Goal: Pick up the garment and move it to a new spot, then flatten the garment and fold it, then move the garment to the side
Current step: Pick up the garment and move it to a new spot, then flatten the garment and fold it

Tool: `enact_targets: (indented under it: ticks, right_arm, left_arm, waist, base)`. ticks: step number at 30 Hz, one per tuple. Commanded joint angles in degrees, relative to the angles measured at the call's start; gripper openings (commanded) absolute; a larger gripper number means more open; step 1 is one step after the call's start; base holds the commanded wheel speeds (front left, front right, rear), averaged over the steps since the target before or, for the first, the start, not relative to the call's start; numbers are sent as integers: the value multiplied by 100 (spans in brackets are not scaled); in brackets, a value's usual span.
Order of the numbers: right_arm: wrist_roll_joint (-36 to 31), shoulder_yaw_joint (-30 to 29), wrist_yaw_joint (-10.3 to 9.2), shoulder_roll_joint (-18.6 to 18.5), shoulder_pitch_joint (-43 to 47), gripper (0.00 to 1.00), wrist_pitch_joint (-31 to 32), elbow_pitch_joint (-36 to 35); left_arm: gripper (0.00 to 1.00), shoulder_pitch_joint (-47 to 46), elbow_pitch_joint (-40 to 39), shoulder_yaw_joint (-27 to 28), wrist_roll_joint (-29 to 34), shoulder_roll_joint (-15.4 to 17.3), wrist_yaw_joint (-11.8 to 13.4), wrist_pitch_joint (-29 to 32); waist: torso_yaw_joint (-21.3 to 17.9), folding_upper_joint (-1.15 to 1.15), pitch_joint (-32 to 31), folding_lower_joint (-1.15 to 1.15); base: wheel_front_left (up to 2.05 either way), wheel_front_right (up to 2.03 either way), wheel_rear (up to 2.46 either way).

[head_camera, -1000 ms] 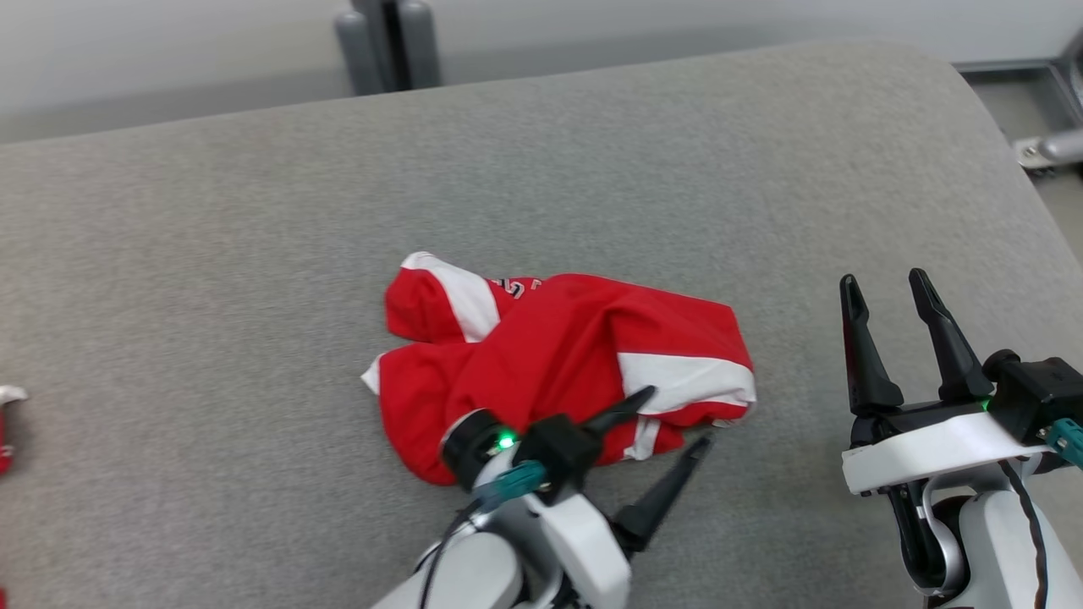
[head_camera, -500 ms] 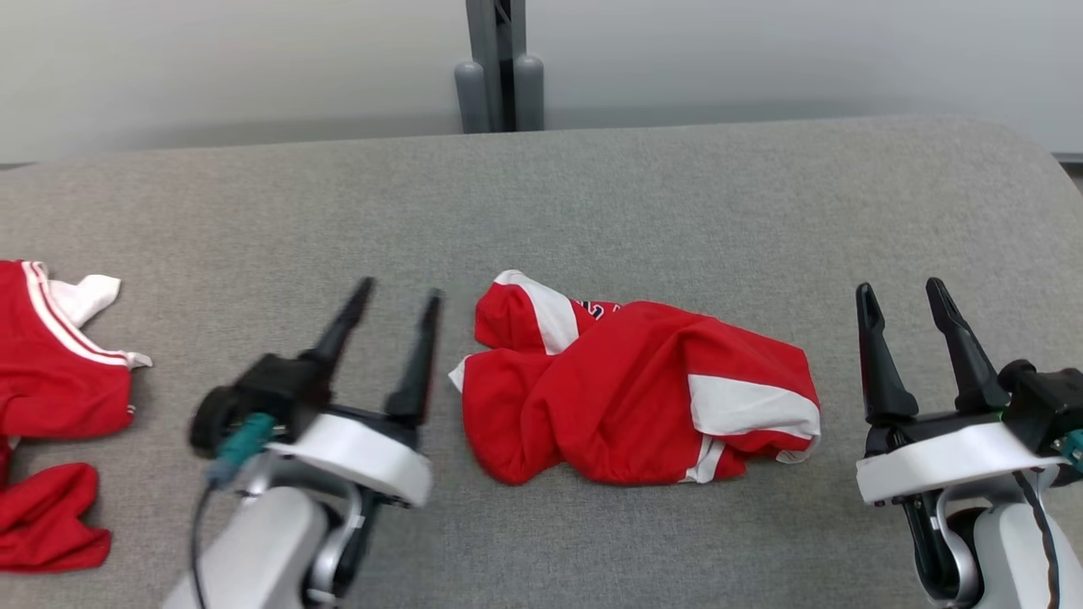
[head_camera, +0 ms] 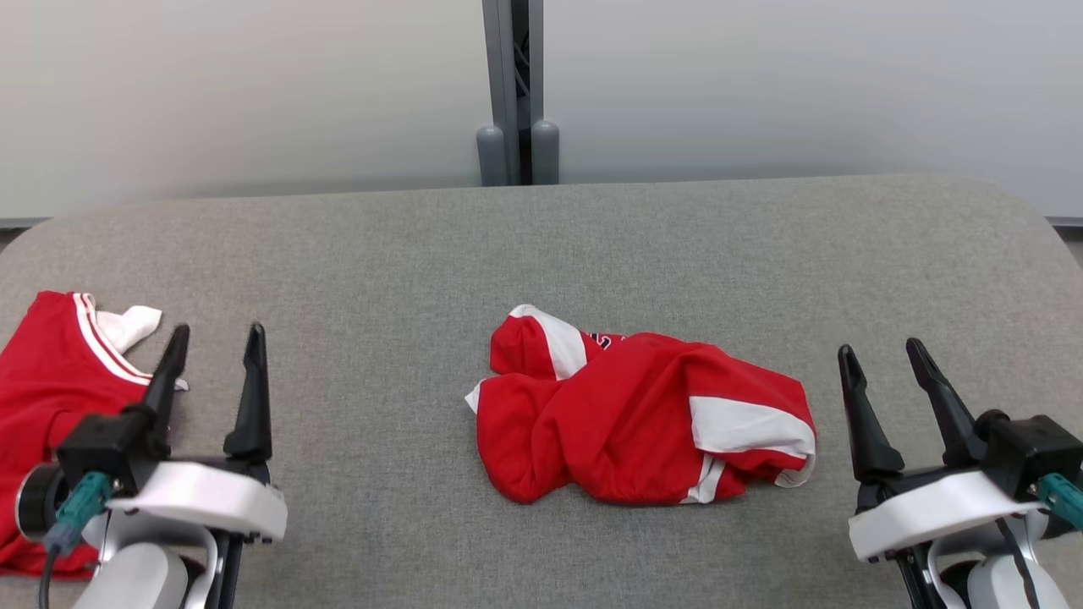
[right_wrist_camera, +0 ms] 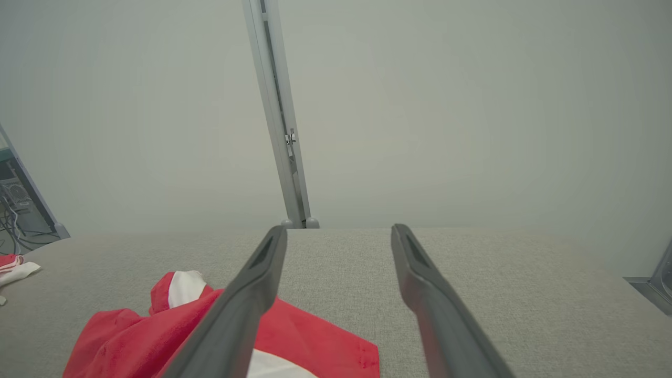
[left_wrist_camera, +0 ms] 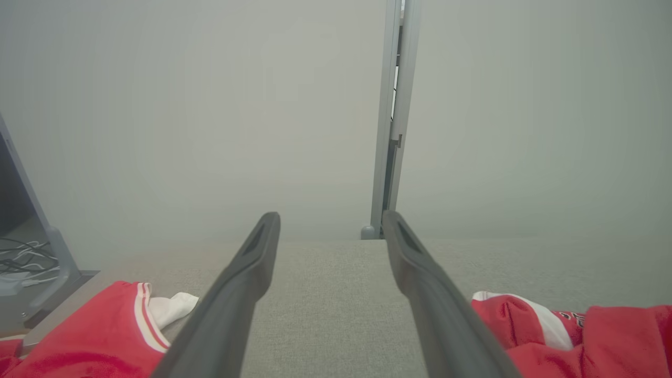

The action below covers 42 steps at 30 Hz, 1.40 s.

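left gripper [head_camera: 218,331] drawn off garment [head_camera: 626,414] | garment crumpled | jaws apart

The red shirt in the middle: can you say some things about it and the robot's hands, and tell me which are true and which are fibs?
1. The garment lies crumpled on the grey table. True.
2. The left hand is gripping the garment. False: it is open and empty, apart from the garment.
3. The right hand is open. True.
4. The other red garment lies beside the right hand. False: it lies at the table's left end, by the left hand.
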Motion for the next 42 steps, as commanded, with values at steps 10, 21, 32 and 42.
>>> enact_targets:
  ticks: [10,21,32,42]
  right_arm:
    - [-165,-46,13,-8,536,100,165,-376]
    - [-93,-326,13,19,1055,100,325,-862]
    - [27,-371,13,21,1134,100,398,-931]
    - [64,-297,13,20,1074,100,362,-897]
  left_arm:
    - [100,776,-585,-72,92,166,302,77]
    - [100,1094,-831,-108,37,215,345,91]
    - [100,959,-787,-36,74,129,251,8]
    - [100,954,-676,2,204,52,188,-25]
  waist:
    - [-61,0,-269,0]
    - [24,0,-416,0]
    - [42,0,-446,0]
    - [40,0,-457,0]
  base:
    - [0,0,0]
    - [0,0,0]
    - [0,0,0]
    - [0,0,0]
